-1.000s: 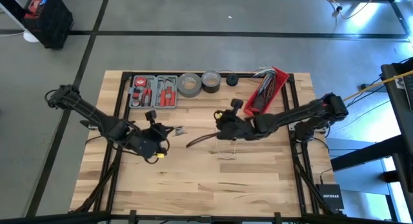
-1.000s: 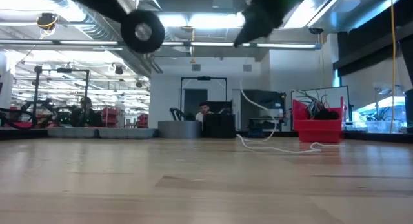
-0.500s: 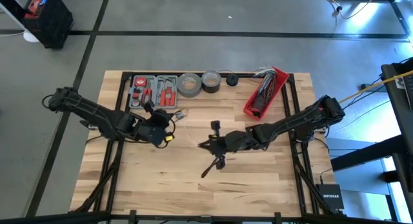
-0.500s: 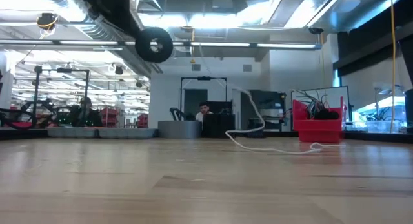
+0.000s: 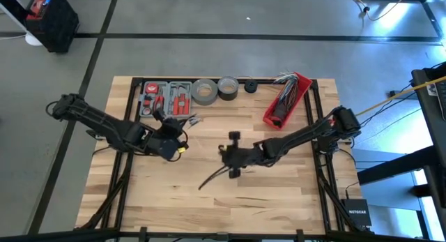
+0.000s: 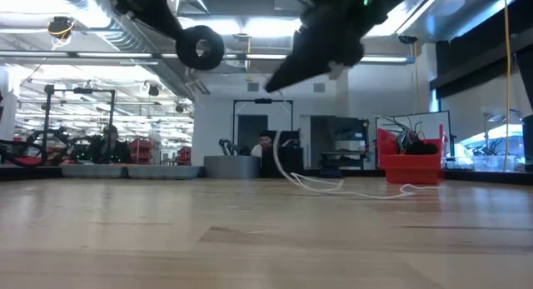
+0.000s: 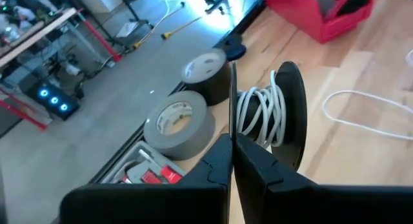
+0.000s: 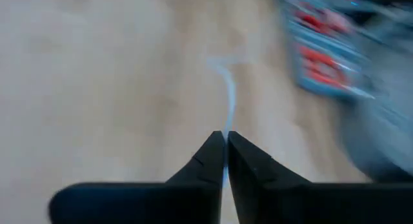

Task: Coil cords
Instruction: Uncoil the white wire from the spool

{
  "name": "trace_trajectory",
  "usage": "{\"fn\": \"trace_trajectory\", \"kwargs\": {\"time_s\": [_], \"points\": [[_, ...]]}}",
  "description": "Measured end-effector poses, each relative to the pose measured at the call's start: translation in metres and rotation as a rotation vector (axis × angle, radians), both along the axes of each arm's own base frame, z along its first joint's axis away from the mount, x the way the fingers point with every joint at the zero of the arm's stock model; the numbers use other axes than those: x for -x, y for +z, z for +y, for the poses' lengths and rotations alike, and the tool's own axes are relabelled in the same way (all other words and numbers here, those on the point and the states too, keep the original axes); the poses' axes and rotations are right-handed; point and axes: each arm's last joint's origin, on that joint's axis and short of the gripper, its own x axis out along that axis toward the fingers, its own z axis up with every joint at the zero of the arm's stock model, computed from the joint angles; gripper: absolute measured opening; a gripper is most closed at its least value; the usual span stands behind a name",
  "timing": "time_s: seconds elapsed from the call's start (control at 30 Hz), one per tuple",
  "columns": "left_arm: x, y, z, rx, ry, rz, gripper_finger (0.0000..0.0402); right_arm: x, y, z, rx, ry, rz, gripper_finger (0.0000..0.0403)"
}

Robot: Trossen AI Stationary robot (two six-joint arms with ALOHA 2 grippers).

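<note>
Thin white cable (image 7: 259, 114) wound on a black spool, gripped by closed left hand (image 7: 231, 141) near the grey tape roll (image 7: 175, 122); loose end pinched in closed right hand (image 8: 225, 139), raised off the table (image 5: 279, 193), farther from that roll

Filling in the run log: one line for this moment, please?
left gripper: shut on spool, cable wound on it | right gripper: shut on cable, mid-table | loose cable on table
</note>
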Motion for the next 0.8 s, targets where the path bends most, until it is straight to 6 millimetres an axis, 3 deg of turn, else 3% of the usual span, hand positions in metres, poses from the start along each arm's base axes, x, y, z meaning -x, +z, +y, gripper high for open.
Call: {"fn": "trace_trajectory", "kwargs": {"time_s": [0.2, 0.4, 0.53, 0.8], "points": [[-0.001, 0.002, -0.011, -0.007, -0.102, 0.028, 0.0005, 0.022, 0.008, -0.017, 0.153, -0.280, 0.082, 0.0086], [0.000, 0.001, -0.018, 0.010, -0.211, 0.088, 0.0005, 0.043, 0.021, -0.020, 0.080, -0.277, 0.166, 0.0131], [0.000, 0.001, -0.019, 0.005, -0.229, 0.100, 0.0005, 0.040, 0.029, -0.018, 0.014, -0.234, 0.107, 0.0135], [0.001, 0.001, -0.022, -0.007, -0.257, 0.111, 0.0005, 0.022, 0.047, -0.013, 0.043, -0.132, -0.101, 0.0134]]}}
